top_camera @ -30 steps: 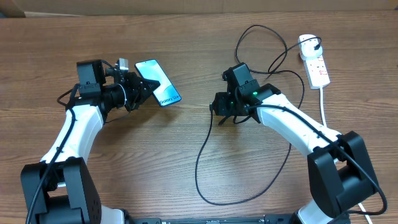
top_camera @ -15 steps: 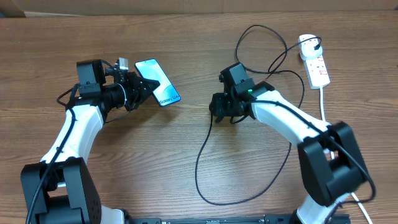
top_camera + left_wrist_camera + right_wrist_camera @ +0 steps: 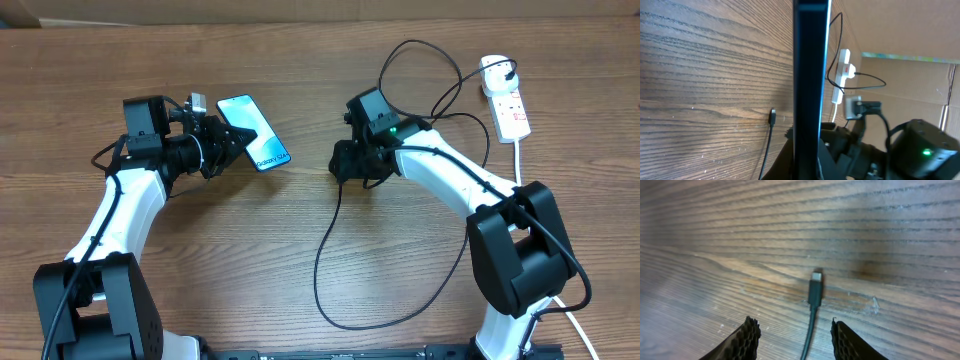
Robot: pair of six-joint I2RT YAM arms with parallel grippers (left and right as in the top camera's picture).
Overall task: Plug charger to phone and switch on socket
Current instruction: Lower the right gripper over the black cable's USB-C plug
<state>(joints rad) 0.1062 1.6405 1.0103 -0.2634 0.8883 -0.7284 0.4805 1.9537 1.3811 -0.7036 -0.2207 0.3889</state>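
Note:
The phone [image 3: 257,133], its light-blue screen lit, is held tilted off the table by my left gripper [image 3: 226,142], which is shut on the middle of its long side. In the left wrist view the phone [image 3: 810,75] shows edge-on. My right gripper [image 3: 344,166] is open and low over the table. In the right wrist view its fingers [image 3: 792,325] straddle the charger's connector tip [image 3: 815,288], which lies flat and untouched. The black cable [image 3: 322,262] loops across the table to its plug [image 3: 499,68] in the white socket [image 3: 512,110] at the far right.
The socket's thick white cord [image 3: 520,165] runs down the right side. The cable makes a big loop near the front [image 3: 400,318] and another behind the right arm [image 3: 405,50]. Cardboard walls [image 3: 910,75] stand beyond the table.
My right gripper has moved left and slightly away, towards the phone, along the cable end. The left arm and the phone have not moved.

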